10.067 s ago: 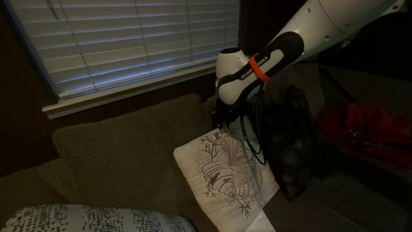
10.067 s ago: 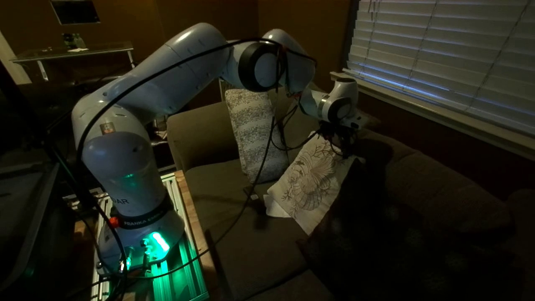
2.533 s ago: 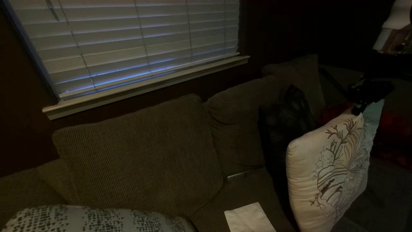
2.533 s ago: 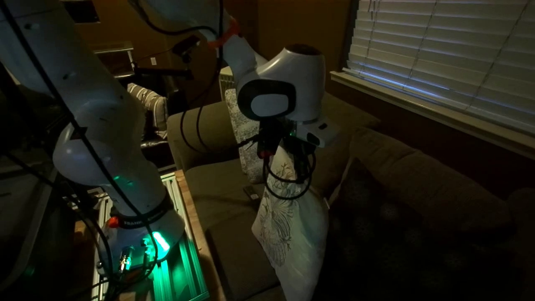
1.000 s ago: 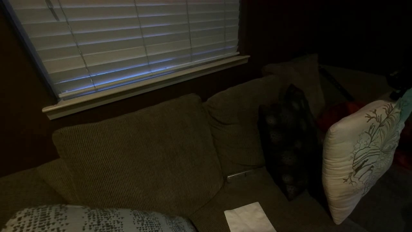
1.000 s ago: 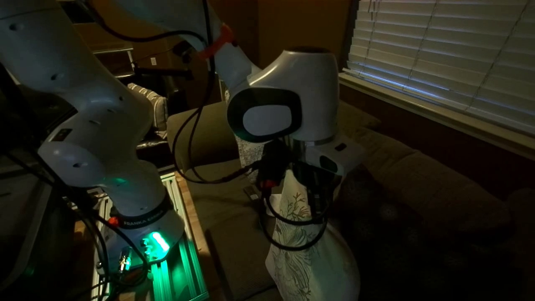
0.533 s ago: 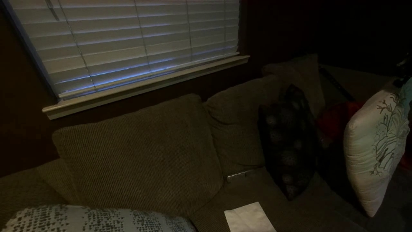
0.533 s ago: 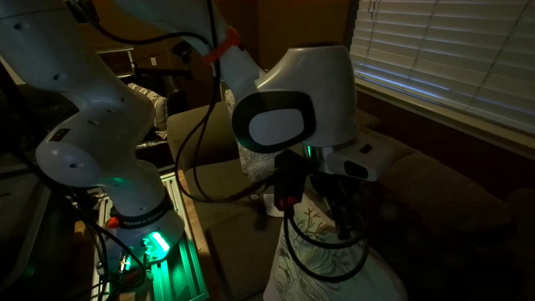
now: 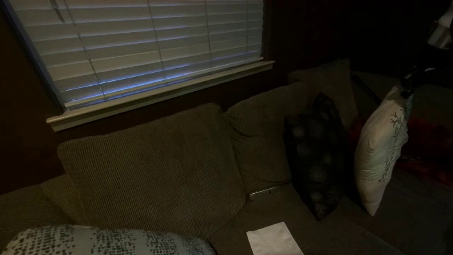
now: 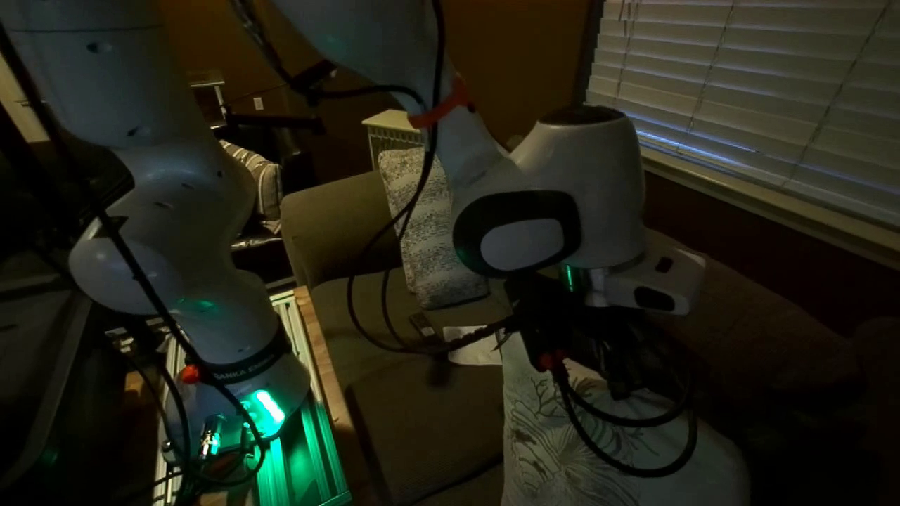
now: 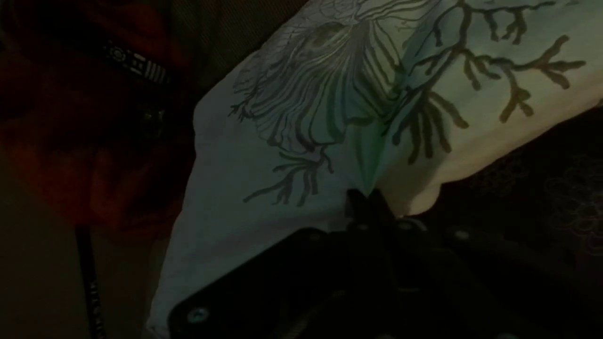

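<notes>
You have the white pillow [image 9: 378, 152] in your grip: the fingers [image 11: 356, 205] are clamped on a pinch of its cloth near the upper edge, and in the wrist view the fabric puckers toward them. It hangs tilted over the couch [image 10: 429, 414], just beside the dark pillow [image 9: 315, 163], with one corner pointing down in an exterior view. It is too dark for you to be sure whether that corner touches the couch.

As far as you can judge, the grasp is done, and most of the pillow's weight seems to be on the fingers. Setting it down and letting go look like the undone part, since nothing shows it resting free of your grip.

The paper [image 9: 274, 239] lies flat on the couch, apart from the white pillow, with what looks like a remote [image 10: 423, 325] near it. The patterned pillow [image 10: 436, 246] leans at one end of the couch, well apart from your fingers. In the wrist view, red cloth [image 11: 118, 188] shows past the white pillow's edge, its details lost in shadow.
</notes>
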Tool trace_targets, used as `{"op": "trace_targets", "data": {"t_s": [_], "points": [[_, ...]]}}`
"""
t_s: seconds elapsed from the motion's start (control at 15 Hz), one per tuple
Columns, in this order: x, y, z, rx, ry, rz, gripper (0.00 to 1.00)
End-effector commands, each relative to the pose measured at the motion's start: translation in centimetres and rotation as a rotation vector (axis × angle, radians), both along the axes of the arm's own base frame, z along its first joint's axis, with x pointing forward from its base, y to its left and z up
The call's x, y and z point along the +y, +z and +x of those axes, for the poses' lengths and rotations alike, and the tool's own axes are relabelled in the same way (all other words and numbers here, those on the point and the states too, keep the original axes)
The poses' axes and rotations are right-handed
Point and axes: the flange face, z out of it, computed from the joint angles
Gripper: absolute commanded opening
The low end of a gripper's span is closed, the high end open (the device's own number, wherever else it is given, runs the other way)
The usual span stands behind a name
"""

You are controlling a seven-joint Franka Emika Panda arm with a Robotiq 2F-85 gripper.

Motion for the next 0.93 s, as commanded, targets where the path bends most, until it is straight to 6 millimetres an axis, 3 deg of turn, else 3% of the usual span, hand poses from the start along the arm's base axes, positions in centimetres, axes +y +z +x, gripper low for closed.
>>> {"op": "trace_targets", "data": {"t_s": [0.0, 0.27, 0.53, 0.73, 0.8, 0.87], "points": [[-1.0, -1.0, 2.9, -0.010, 0.005, 0.028, 0.01], [-2.9, -2.6, 4.5, 0.027, -0.055, 0.036, 0.01], [-5.4, -3.6, 4.7, 0.073, -0.128, 0.022, 0.01], [-5.7, -4.7, 5.8, 0.086, -0.132, 0.034, 0.01], [-5.6, -5.0, 6.2, 0.090, -0.128, 0.038, 0.04], [-5.6, -5.2, 6.8, 0.093, -0.120, 0.035, 0.28]]}}
